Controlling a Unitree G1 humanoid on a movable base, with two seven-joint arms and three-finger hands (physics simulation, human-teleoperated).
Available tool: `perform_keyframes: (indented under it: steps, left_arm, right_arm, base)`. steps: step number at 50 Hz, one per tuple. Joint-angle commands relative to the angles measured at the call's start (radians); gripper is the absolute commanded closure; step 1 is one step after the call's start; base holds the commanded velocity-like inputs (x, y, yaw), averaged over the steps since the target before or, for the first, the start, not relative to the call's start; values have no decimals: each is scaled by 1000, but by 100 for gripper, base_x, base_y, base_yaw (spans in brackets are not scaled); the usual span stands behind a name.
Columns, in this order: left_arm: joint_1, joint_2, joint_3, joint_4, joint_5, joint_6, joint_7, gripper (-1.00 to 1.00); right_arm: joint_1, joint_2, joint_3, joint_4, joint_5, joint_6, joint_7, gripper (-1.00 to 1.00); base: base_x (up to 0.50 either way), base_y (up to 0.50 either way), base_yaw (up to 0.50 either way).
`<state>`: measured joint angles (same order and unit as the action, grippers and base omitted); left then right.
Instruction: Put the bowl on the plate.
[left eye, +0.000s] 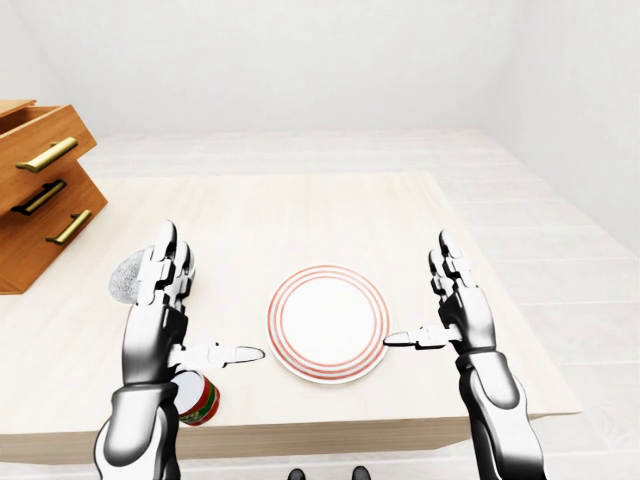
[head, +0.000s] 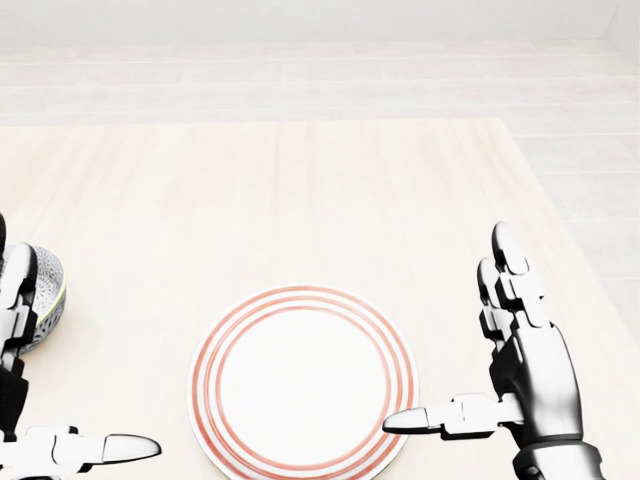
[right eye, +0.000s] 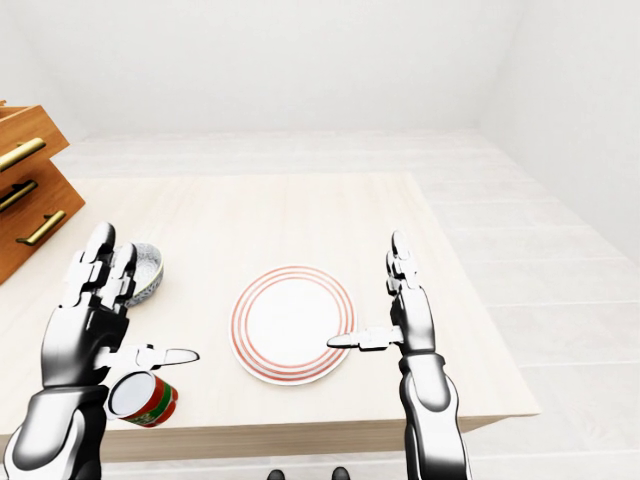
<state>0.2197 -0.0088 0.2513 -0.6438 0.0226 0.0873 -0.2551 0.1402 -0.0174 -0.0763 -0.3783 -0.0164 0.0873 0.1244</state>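
At head view's left edge, left hand (head: 12, 310) half hides bowl (head: 48, 285); plate (head: 300, 300) cropped.

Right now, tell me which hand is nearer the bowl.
Left. The left hand is open close beside the bowl; the right hand stands across the plate from it.

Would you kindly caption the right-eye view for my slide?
Open left hand and right hand flank the red-ringed plate; the patterned bowl sits on the table beside the left hand.
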Motion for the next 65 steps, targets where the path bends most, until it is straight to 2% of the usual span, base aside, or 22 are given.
perform_keyframes:
  steps: [1,10,18,29,39,40,41,42,43,46,48,52,55,56,61,65]
  left_arm:
    - [-1,1,-8,6,12,0,3,-100]
    - [-25,7,-10,39,40,0,29,-100]
    - [-72,43,-5,60,89,0,44,-100]
    - [-201,135,4,83,259,0,41,-100]
    - [-275,189,20,91,364,0,7,-100]
    - [-286,206,20,89,393,0,-4,-100]
    - [-287,203,21,89,397,0,-8,-100]
    - [-296,224,19,88,435,0,-13,-100]
    - [-297,220,21,88,440,0,-18,-100]
    - [-302,251,5,100,518,0,-56,-100]
    - [-311,251,19,105,566,0,-21,-100]
    - [-325,270,17,132,642,0,-63,-100]
    - [-339,285,15,185,699,0,-54,-100]
    - [-351,308,7,239,753,0,-22,-100]
    - [-384,326,6,320,821,0,-53,-100]
    - [-420,352,11,377,883,0,-80,-100]
  right_arm:
    - [-1,-2,-1,16,-4,0,0,-100]
    - [1,-3,-7,26,0,0,4,-100]
    - [-1,-5,-14,40,1,0,7,-100]
    - [-5,-9,-31,72,9,-23,14,-100]
    - [6,-10,-38,72,13,-46,25,-100]
    - [-1,-13,-43,88,14,-53,27,-100]
    - [-6,-15,-46,100,15,-58,27,-100]
    - [-8,-16,-49,104,18,-59,29,-100]
    - [-8,-15,-50,104,17,-59,29,-100]
    - [1,-15,-54,95,27,-58,37,-100]
    - [18,-15,-50,74,27,-53,47,-100]
    - [38,-9,-45,40,15,-51,48,-100]
    - [47,-7,-46,20,13,-45,51,-100]
    - [54,-6,-46,7,11,-45,53,-100]
    - [52,-3,-49,4,7,-42,57,-100]
    - [48,2,-40,36,-8,-65,52,-100]
  base:
    - [0,0,0]
    - [0,0,0]
    - [0,0,0]
    - [0,0,0]
    - [0,0,0]
    - [0,0,0]
    - [0,0,0]
    - [0,0,0]
    - [0,0,0]
    - [0,0,0]
    - [0,0,0]
    - [0,0,0]
    - [0,0,0]
    - [0,0,0]
    - [0,0,0]
    - [0,0,0]
